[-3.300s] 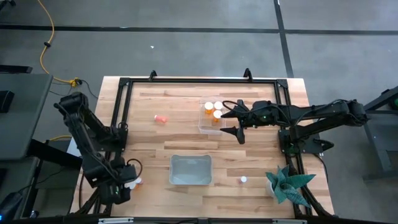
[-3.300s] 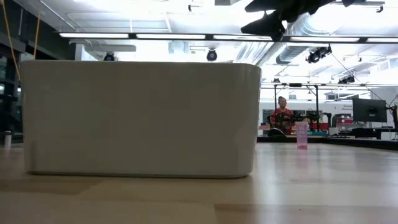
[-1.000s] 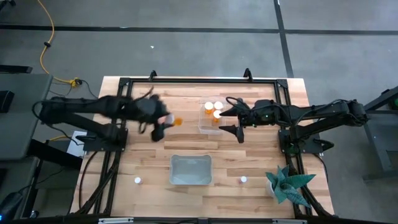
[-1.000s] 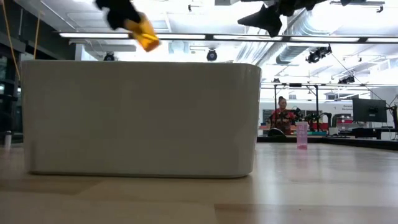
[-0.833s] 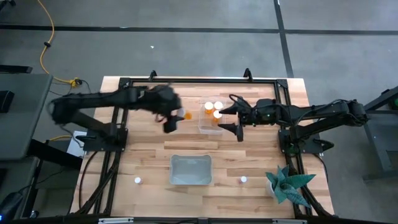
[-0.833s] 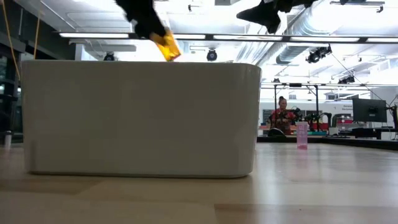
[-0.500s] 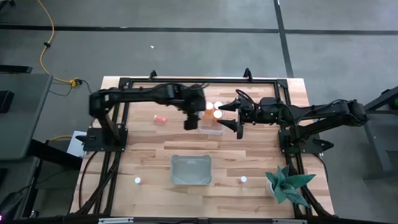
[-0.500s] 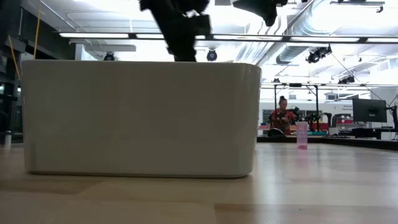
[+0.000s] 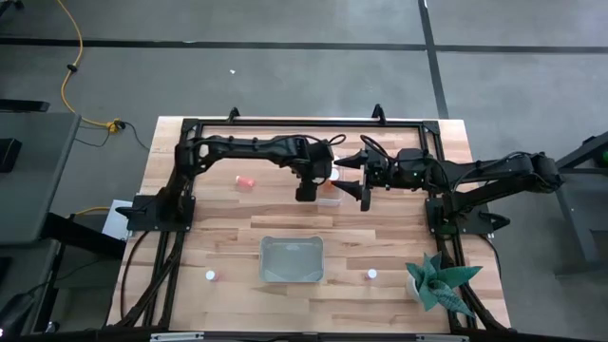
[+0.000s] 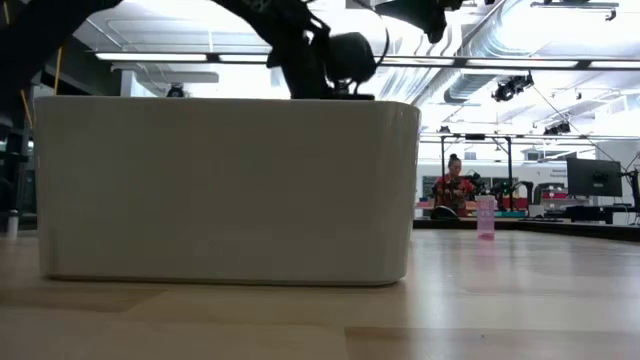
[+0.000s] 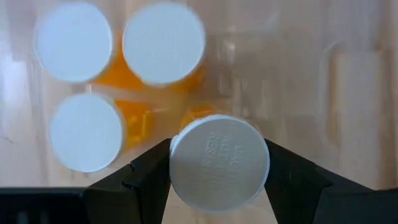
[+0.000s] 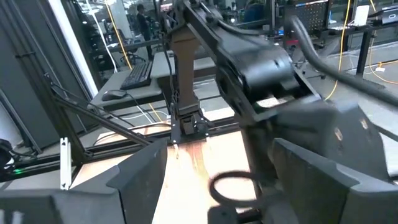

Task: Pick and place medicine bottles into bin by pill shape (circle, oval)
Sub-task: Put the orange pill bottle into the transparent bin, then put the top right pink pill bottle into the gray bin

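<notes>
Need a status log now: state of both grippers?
Left gripper: shut on a medicine bottle, over the clear bin.
Right gripper: open, holding nothing, beside that bin.

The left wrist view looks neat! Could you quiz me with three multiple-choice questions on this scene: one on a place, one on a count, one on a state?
1. Where is the left gripper?
A. over the clear bin
B. over the white bin
C. beside the plant

2. How many bottles already stand in the clear bin, not counting the held bottle?
A. one
B. three
C. five

3. What are the left gripper's jaws doing?
A. hanging open and empty
B. shut on a white-capped bottle
C. pressing on the table

Answers: 1 A, the high view shows it over the clear bin. 2 B, the left wrist view shows three other white caps. 3 B, the dark fingers flank the cap.
</notes>
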